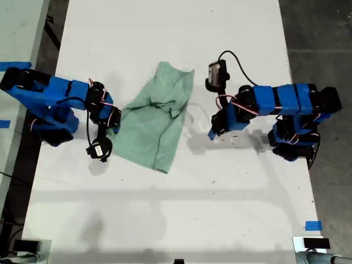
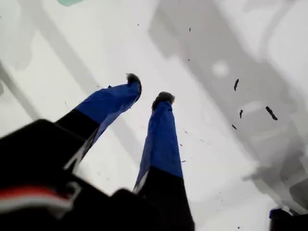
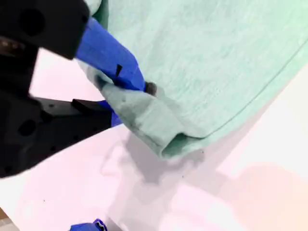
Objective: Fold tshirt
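Near the middle of the white table (image 1: 165, 209) lies the tshirt (image 1: 157, 118), crumpled and partly folded over itself. My second gripper (image 3: 127, 91) pinches a bunched fold at the cloth's edge, on the exterior view's left side of the garment. My first gripper (image 2: 147, 94) hovers over bare tabletop at the exterior view's right, jaws narrowly apart, holding nothing.
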Motion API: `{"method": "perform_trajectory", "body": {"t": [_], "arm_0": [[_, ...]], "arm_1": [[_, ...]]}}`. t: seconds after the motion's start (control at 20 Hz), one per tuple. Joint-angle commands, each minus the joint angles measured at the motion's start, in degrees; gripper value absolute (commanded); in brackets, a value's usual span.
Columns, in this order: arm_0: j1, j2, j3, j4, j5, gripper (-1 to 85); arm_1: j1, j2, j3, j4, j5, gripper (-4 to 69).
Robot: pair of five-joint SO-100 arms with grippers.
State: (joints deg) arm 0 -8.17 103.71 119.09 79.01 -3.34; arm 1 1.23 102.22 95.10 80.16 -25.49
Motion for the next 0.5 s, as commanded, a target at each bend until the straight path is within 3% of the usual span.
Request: {"method": "perform_trajectory", "body": {"t": [0.0, 0.25, 0.4, 0.45], "arm_0": [[2.5, -8.6, -14.9, 2.5, -0.8, 0.1], [4.0, -22.9, -30.1, 4.9, 0.5, 0.1], [5.0, -41.3, -47.5, 5.4, 6.5, 0.1], [5.7, -50.5, -58.4, 9.5, 8.3, 0.1]], "arm_1": [[0.3, 4.2, -0.5, -1.2, -0.9, 10.3], [-0.3, 6.2, 1.4, -1.6, 0.1, 10.3], [-0.3, 6.7, 1.8, -2.4, 0.0, 10.2], [-0.3, 6.7, 1.8, -2.5, 0.0, 10.2]]}}
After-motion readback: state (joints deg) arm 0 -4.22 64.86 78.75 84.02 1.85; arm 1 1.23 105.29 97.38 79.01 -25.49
